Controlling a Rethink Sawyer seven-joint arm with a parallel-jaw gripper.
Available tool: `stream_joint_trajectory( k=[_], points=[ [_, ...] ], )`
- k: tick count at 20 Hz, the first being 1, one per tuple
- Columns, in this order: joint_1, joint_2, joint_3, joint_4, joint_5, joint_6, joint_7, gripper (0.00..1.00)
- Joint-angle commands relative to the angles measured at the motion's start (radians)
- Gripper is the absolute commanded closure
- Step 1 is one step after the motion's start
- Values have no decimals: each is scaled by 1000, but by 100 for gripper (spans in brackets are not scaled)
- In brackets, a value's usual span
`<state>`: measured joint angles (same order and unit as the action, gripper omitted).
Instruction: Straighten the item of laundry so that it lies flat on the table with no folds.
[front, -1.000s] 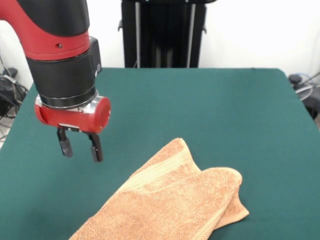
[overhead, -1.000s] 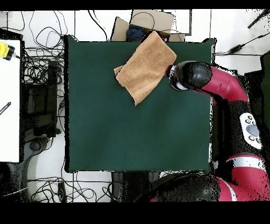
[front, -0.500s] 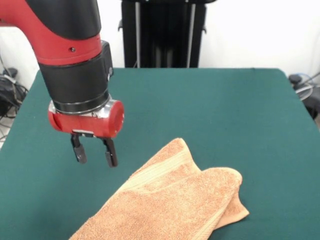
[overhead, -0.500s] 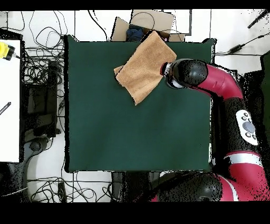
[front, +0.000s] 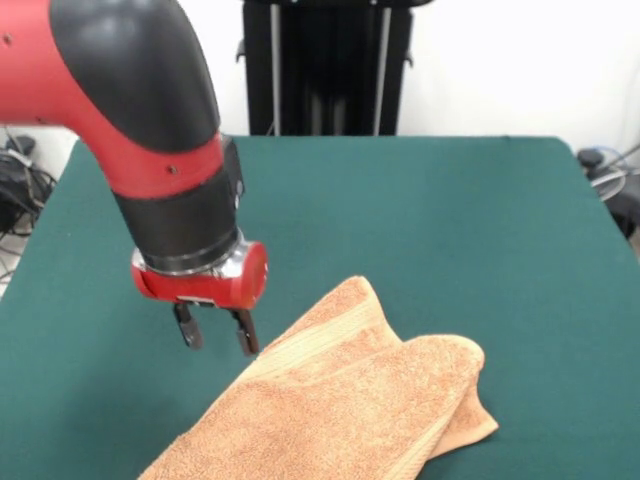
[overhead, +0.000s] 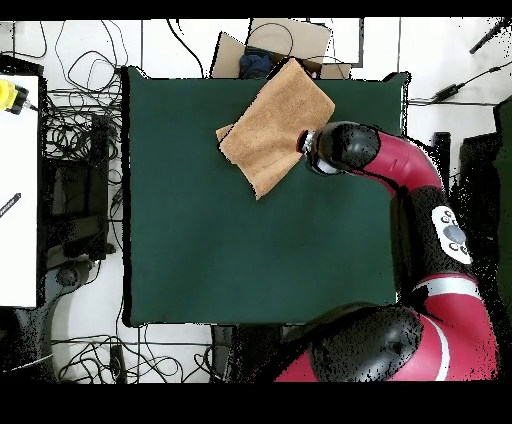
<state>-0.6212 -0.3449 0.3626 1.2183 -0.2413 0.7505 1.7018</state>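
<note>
Green felt covers the desk (front: 420, 210), where the orange-tan terry towel (front: 340, 410) lies doubled over near one edge (a lower layer peeks out). Fingers apart, the pincer (front: 215, 335) hovers just beside a folded edge, seemingly positioned to grasp it.

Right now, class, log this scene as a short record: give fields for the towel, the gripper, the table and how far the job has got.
towel: orange-tan towel, folded over itself, at one table edge
gripper: gripper open, beside the towel's edge, holding nothing
table: green table, mostly bare
progress: folds not yet removed
</note>
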Motion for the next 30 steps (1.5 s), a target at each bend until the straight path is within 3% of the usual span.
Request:
stream_joint_trajectory(
  k=[1,9,19,23,30],
  points=[
    [5,102,58,7,-89,-35,-193,0],
    [15,92,64,-11,-113,47,-176,0],
    [16,106,65,-12,-118,30,-145,0],
    [-23,98,115,108,-54,-83,-44,0],
    [-15,-82,150,403,40,-262,201,0]
  ],
)
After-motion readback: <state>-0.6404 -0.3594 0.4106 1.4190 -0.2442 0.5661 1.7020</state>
